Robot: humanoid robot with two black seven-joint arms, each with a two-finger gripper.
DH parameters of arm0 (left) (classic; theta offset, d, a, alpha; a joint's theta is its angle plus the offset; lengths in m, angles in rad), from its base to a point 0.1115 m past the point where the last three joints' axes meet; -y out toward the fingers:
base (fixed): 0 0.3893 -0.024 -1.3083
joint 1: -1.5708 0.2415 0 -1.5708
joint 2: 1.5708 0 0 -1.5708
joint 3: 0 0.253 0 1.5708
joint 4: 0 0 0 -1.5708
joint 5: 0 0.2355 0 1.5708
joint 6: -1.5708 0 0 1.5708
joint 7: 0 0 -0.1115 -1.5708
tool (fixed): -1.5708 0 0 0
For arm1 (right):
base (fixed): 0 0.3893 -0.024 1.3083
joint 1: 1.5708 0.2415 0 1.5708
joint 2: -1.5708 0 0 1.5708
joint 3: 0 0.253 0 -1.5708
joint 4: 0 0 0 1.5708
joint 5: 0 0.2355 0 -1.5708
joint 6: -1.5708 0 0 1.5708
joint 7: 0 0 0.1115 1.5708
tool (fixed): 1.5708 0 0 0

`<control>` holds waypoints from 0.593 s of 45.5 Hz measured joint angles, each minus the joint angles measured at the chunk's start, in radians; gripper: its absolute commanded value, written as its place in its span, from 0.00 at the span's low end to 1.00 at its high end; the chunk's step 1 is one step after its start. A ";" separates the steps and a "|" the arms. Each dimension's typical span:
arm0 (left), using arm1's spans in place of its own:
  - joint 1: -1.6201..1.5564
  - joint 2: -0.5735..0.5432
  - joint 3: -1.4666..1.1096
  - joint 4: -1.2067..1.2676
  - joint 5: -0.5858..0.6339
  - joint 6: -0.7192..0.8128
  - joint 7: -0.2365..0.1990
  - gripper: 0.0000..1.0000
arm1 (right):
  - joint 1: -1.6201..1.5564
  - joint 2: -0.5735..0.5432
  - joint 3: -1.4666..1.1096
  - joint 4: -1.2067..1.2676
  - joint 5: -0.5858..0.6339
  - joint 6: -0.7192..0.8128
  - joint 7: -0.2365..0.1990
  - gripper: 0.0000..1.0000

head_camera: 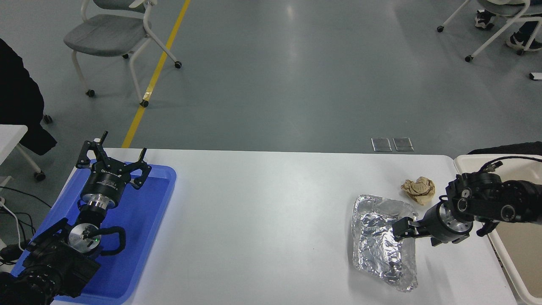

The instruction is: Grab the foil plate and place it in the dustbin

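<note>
At 4 o'clock on the white surface (pixel 262 220), foil plate (pixel 381 245) lies flat; right gripper (pixel 402 228) over its 3 o'clock rim, finger spread can't tell. Crumpled brown paper ball (pixel 418 189) at plate's 1 o'clock. Dustbin (pixel 514 271) at 3 o'clock edge. Left gripper (pixel 112 163) wide over blue tray (pixel 148 220).
</note>
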 measured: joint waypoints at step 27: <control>-0.001 0.000 0.000 0.000 0.000 0.000 0.000 1.00 | -0.047 0.040 0.014 -0.040 -0.002 -0.047 0.001 0.00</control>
